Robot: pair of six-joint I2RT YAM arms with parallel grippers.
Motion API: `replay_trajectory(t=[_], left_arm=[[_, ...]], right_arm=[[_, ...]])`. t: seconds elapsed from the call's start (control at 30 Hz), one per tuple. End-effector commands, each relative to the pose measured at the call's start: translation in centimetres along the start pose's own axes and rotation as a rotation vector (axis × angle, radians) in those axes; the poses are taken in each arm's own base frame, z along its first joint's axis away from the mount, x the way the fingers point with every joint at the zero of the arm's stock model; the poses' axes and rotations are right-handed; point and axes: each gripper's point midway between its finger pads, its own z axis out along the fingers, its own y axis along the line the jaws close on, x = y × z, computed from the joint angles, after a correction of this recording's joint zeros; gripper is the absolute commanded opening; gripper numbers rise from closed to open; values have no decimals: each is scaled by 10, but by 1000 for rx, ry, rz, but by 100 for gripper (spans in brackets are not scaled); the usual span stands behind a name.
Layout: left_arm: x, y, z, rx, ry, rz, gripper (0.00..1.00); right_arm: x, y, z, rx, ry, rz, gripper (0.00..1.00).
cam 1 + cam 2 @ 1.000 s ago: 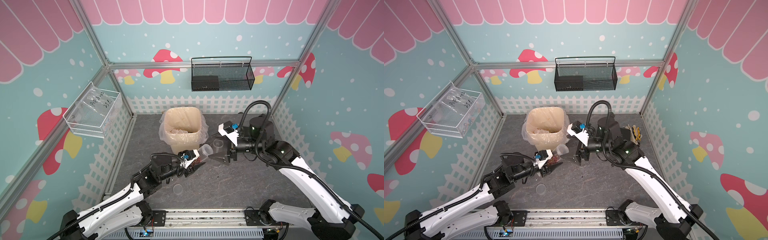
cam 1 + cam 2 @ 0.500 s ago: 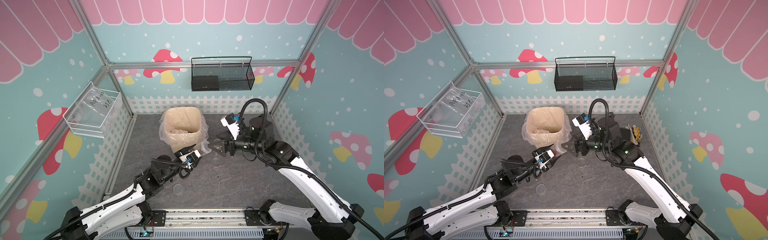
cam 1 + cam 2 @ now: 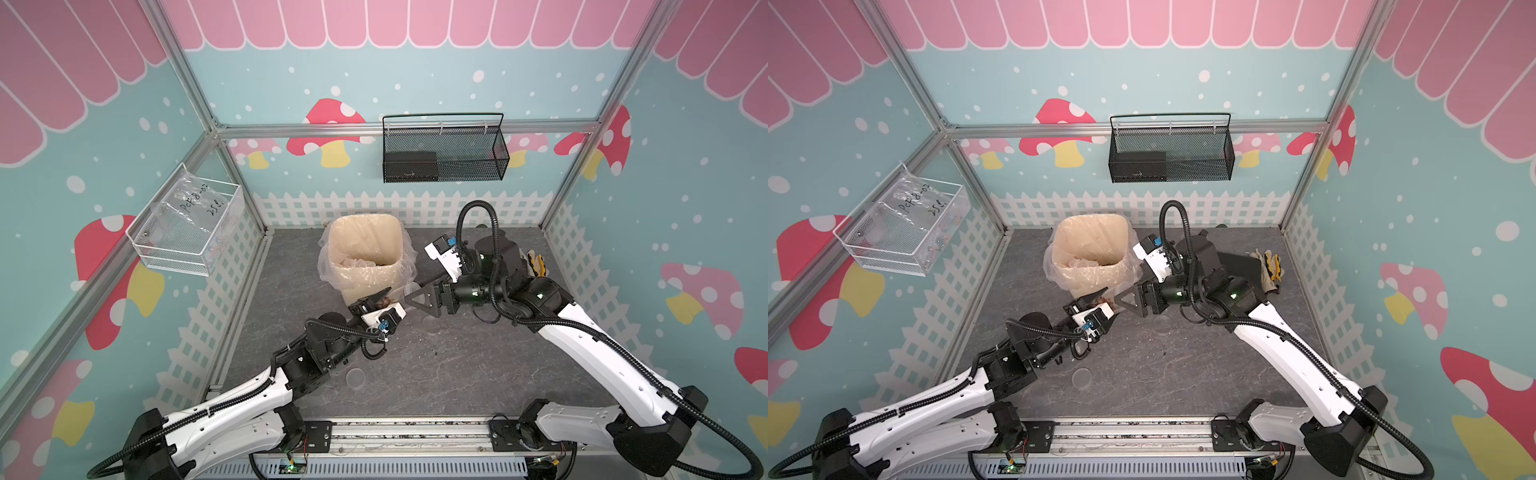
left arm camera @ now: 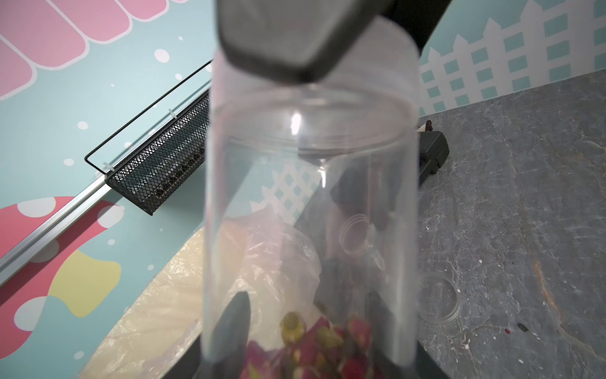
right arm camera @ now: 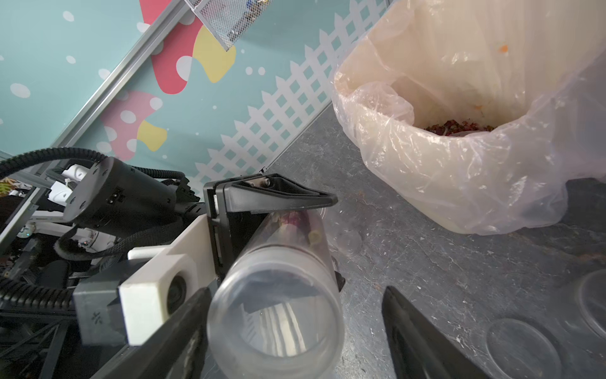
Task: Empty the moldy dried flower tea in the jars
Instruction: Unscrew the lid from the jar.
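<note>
My left gripper (image 3: 384,301) (image 3: 1100,301) is shut on a clear jar (image 3: 402,293) (image 3: 1111,296) held off the floor in front of the cream bin (image 3: 365,224). The moldy dried flower tea (image 4: 314,344), red and tan buds, sits at the gripped end of the jar (image 4: 311,197). My right gripper (image 5: 295,328) is open around the jar's (image 5: 282,295) far end. One of its fingers (image 5: 183,328) touches the wall and the other stands clear. The tea (image 5: 292,220) also shows through the jar in the right wrist view.
The lined bin (image 5: 459,183) (image 3: 1092,224) holds reddish bits (image 5: 459,126) at its bottom. Flat clear lids (image 3: 356,377) (image 3: 1160,323) (image 5: 521,347) lie on the grey floor. Gloves (image 3: 536,262) lie at the back right. A black wire basket (image 3: 442,153) hangs on the back wall.
My right gripper has swung level and moved left onto the jar's far end, its jaws narrowing. My left gripper has lifted the jar a little toward the bin.
</note>
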Motion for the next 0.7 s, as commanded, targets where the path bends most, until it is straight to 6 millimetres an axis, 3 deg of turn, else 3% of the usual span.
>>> replay_trajectory(t=[0.0,0.23,0.37,0.53,0.67], left_arm=[[-2,1,0,-12,-6,32,0],[-1,-3,-2,17,9,1,0],[-8,-12,-6,98,5,-88,0],[-36,-32,-18,341,-57,-309,0],[-59,-51,-35,617,-91,-491,0]], right_arm=[[-11,10,-4,-16,-17,-18,73],[-7,15,1,-54,4,-89,42],[-5,16,1,-58,34,-294,26],[7,11,-5,-38,97,-695,18],[3,20,-7,-78,84,-868,14]])
